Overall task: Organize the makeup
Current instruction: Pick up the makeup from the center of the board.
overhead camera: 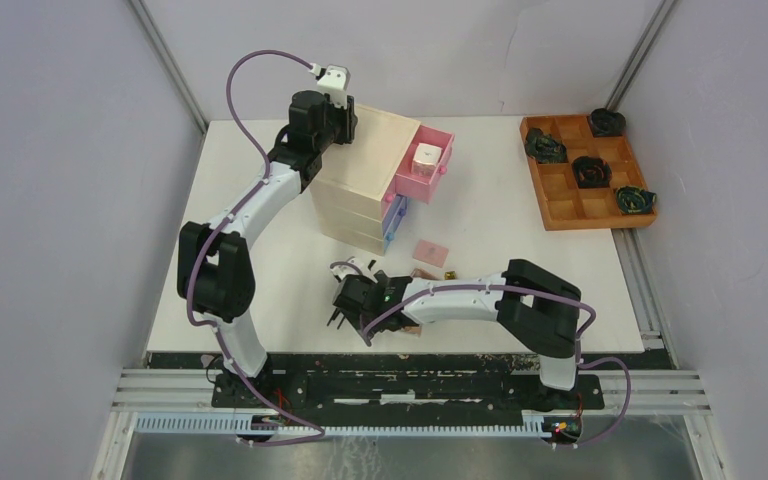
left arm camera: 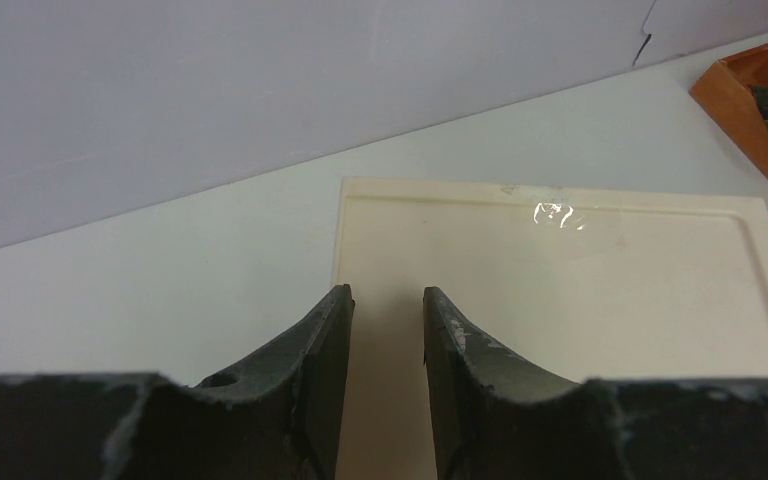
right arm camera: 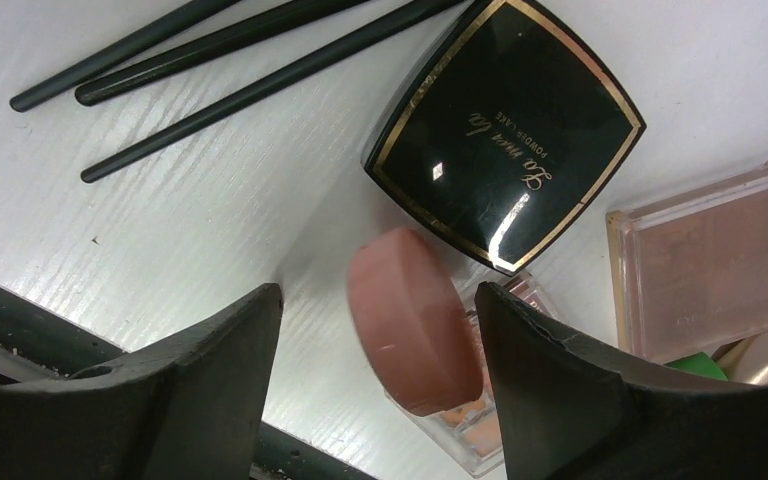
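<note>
Light is bright, even and soft from overhead, and only faint shadows lie on the white table (overhead camera: pixel 480 215). A small glare patch sits on top of the pale chest (left arm camera: pixel 558 214), and sharp glints streak the black compact (right arm camera: pixel 505 130) — the pink round pad (right arm camera: pixel 415 335) beside it is smeared with blur.

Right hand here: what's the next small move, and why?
Probably close the right hand on the pink pad: it lies tilted between the open jaws, partly over a clear palette. The pink drawer stands open with a white jar inside, so the pad could go there next.
</note>
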Controlling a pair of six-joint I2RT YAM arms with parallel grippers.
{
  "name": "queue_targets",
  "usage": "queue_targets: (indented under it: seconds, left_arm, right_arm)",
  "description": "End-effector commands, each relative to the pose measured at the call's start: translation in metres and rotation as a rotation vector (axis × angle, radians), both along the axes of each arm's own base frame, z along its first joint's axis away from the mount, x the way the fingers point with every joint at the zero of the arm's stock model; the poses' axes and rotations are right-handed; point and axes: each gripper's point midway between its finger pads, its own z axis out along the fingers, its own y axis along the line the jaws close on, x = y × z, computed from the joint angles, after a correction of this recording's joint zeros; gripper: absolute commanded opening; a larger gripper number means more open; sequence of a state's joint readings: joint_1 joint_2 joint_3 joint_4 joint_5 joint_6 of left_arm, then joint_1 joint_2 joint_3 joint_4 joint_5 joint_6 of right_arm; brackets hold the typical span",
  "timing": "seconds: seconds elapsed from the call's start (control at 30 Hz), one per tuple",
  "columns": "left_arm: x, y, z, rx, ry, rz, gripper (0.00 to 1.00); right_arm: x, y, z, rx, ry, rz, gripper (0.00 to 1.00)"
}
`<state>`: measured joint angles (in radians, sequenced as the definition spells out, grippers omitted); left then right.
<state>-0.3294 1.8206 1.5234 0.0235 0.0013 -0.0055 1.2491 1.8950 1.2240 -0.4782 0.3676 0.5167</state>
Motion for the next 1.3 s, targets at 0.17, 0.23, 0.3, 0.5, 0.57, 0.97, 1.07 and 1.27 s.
queue_targets:
  seconds: [0.17,0.23,0.3,0.5,0.57,0.97,1.07,1.27]
  left_arm:
    - [-0.075,0.056,-0.182,0.276,0.587,0.074,0.41]
    - [-0.075,0.056,-0.183,0.276,0.59,0.074,0.41]
    - [-0.075,0.055,-0.183,0.274,0.59,0.072,0.41]
    - [-0.076,0.055,-0.183,0.273,0.59,0.072,0.41]
    - [-0.076,0.056,-0.182,0.273,0.588,0.074,0.41]
    - [-0.076,0.055,-0.175,0.265,0.576,0.073,0.41]
    - [-0.076,0.055,-0.175,0.262,0.578,0.072,0.41]
    - [-0.076,0.051,-0.175,0.245,0.577,0.06,0.41]
  right_arm:
    - [0.007,-0.002,0.004,-0.024,-0.034,-0.023,0.7]
    - [0.008,-0.004,0.004,-0.038,-0.037,-0.023,0.54]
    - [0.008,-0.007,0.002,-0.056,-0.04,-0.022,0.3]
    - [0.007,-0.008,0.004,-0.064,-0.031,-0.011,0.04]
    - [0.007,-0.007,0.011,-0.049,-0.038,-0.007,0.02]
    - [0.022,-0.005,0.187,0.159,-0.21,0.049,0.02]
    - [0.04,-0.011,0.235,0.157,-0.279,0.043,0.03]
    - [0.12,-0.03,0.316,0.255,-0.382,-0.073,0.04]
